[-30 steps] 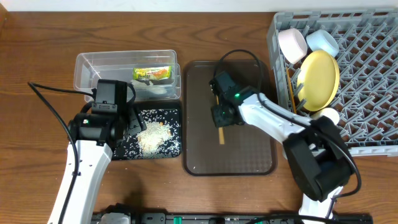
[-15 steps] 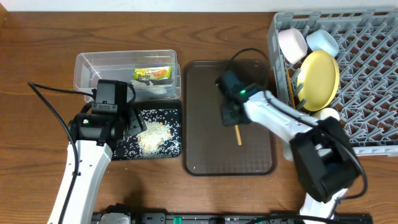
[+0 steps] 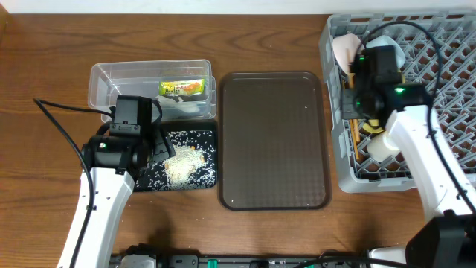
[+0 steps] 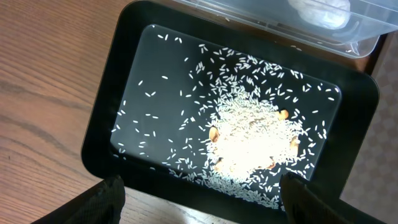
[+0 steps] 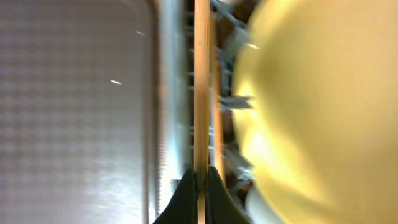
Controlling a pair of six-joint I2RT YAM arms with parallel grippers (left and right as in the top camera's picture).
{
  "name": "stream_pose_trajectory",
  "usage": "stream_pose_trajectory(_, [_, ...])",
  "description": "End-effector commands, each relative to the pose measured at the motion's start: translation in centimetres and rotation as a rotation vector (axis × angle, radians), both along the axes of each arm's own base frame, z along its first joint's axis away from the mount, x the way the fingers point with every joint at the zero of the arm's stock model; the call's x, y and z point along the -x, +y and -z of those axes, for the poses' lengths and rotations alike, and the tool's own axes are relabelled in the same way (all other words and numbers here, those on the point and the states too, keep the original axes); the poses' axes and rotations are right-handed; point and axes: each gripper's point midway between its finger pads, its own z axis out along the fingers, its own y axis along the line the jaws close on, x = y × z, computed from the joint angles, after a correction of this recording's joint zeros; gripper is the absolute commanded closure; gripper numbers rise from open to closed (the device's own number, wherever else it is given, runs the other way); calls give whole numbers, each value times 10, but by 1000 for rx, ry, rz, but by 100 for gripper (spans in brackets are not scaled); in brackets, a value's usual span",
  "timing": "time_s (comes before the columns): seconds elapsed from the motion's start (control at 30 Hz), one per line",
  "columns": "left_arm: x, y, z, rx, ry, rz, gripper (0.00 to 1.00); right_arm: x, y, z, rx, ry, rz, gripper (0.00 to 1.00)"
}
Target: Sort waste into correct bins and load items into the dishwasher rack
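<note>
My right gripper (image 3: pixel 360 112) (image 5: pixel 200 171) is shut on a wooden chopstick (image 5: pixel 201 81) and holds it over the left edge of the grey dishwasher rack (image 3: pixel 446 82). A second chopstick (image 5: pixel 215 106) lies right beside it in the rack. The yellow plate (image 5: pixel 311 118) stands just to the right, mostly hidden under my arm in the overhead view. The pink bowl (image 3: pixel 342 50) and white cup (image 3: pixel 383 145) sit in the rack. My left gripper (image 4: pixel 202 205) is open and empty above the black tray (image 4: pixel 106 106) of rice scraps (image 4: pixel 249 140).
The clear tub (image 3: pixel 111 78) behind the black tray holds the green-and-orange wrapper (image 3: pixel 182 88) and crumpled white paper (image 4: pixel 320 9). The brown serving tray (image 3: pixel 274 141) lies between the bins and the rack, with nothing on it.
My right gripper has carried the chopstick from the brown tray rightward to the rack's left side. The left arm has not moved.
</note>
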Motion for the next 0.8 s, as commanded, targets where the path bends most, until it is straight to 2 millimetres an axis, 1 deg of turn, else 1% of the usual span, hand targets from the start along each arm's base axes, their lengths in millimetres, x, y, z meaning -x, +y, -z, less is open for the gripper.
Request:
stream_pose_trajectory(0.0, [-4,-1,-8,-3,-23,13,18,0,-9,11,-6,40,-66,99])
stream_pose_trajectory(0.1, [-4,-1,-8,-1,-23,9,18,-1,-5,20,-31,61,-100,99])
stream_pose_trajectory(0.13, [-4,-1,-8,-2,-23,9,18,-2,-5,22,-32,63,-101,94])
stream_pose_trajectory(0.17, [-4,-1,-8,-1,-23,9,18,-4,-5,24,-32,64,-101,77])
stream_pose_trajectory(0.2, [-4,-1,-8,-2,-23,9,18,-5,-5,24,-31,60,-101,69])
stream_pose_trajectory(0.3, [-4,-1,-8,-2,-24,10,17,-7,-5,20,-32,44,-99,61])
stream_pose_trajectory(0.4, [-8,-1,-10,-1,-44,10,17,-9,-5,8,-44,7,-74,59])
stream_pose_trajectory(0.53, [-20,-6,-15,25,-93,24,17,-15,-5,-20,-91,-92,6,58])
stream_pose_trajectory(0.57, [-22,-10,-16,39,-102,41,17,-16,-2,-27,-114,-118,14,55])
stream_pose_trajectory(0.63, [-25,-16,-17,56,-111,94,17,-15,8,-39,-165,-149,-17,55])
stream_pose_trajectory(0.7, [-22,-19,-15,62,-96,122,17,-8,13,-48,-197,-153,-35,54])
stream_pose_trajectory(0.77, [-13,-18,-11,60,-54,122,17,-1,13,-53,-196,-151,-34,53])
